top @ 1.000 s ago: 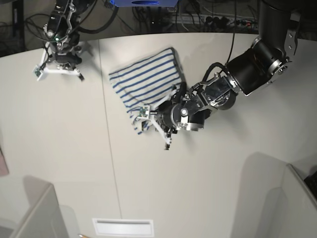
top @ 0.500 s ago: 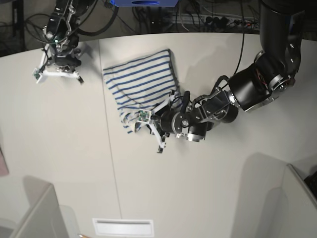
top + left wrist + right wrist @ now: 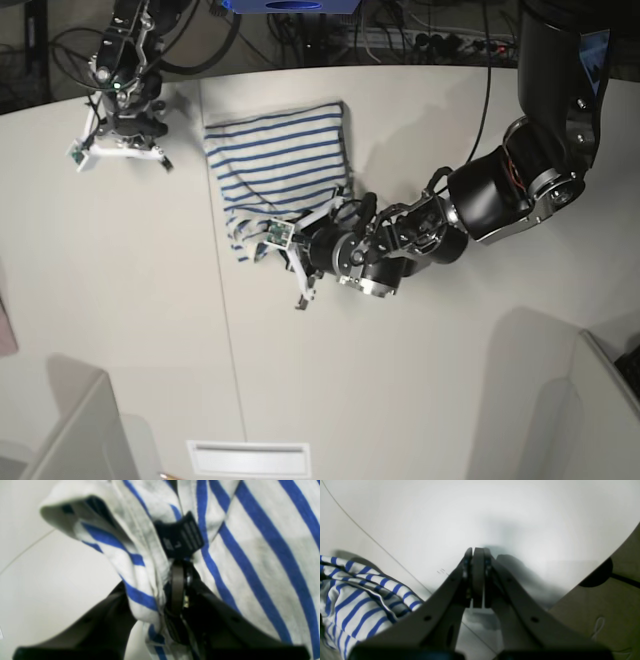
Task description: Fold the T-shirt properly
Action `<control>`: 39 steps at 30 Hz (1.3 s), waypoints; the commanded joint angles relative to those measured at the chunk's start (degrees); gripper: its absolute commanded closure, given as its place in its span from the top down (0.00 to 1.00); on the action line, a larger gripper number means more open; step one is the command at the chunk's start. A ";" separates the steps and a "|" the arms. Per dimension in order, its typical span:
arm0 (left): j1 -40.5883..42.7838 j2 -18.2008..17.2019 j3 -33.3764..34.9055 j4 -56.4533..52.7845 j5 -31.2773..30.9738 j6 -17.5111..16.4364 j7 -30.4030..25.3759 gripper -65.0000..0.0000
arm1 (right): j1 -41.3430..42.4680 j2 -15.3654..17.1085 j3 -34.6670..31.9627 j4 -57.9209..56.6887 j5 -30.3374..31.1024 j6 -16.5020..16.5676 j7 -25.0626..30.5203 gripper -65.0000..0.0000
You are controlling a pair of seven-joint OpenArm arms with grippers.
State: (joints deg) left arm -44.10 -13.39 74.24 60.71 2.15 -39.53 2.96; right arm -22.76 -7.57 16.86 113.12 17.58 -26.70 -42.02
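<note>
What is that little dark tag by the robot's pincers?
On the pale table lies a bunched blue-striped T-shirt. The left gripper pinches its edge, and just above sits the neck label: the only dark patch on the cloth.

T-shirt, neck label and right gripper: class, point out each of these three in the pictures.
T-shirt [image 3: 280,165]: base view, striped body lying flat on the table.
neck label [image 3: 180,538]: left wrist view, middle of the dark tag.
right gripper [image 3: 477,577]: right wrist view, where the shut jaws meet.
</note>
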 commanded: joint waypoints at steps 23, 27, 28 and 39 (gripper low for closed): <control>-5.44 5.26 -0.79 -0.09 -0.79 -0.47 -0.28 0.26 | -0.40 -0.21 -7.32 -1.78 0.48 0.10 0.31 0.00; -5.44 5.26 -1.05 -0.09 -0.88 -0.47 -0.28 0.60 | -0.49 -0.12 -7.32 -2.57 0.48 0.10 0.31 0.00; -5.53 5.26 -1.05 0.00 -0.88 -0.47 -0.28 0.66 | -0.49 -0.12 -7.32 -3.01 0.48 0.10 0.31 0.00; -5.09 6.40 -13.01 0.96 -0.88 -0.47 -0.19 0.84 | -0.49 -0.12 -7.32 -4.15 0.48 0.10 0.48 0.00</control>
State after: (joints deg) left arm -47.46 -7.16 61.76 60.82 1.67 -40.38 3.64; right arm -23.40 -7.75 9.47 108.22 18.02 -26.59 -42.37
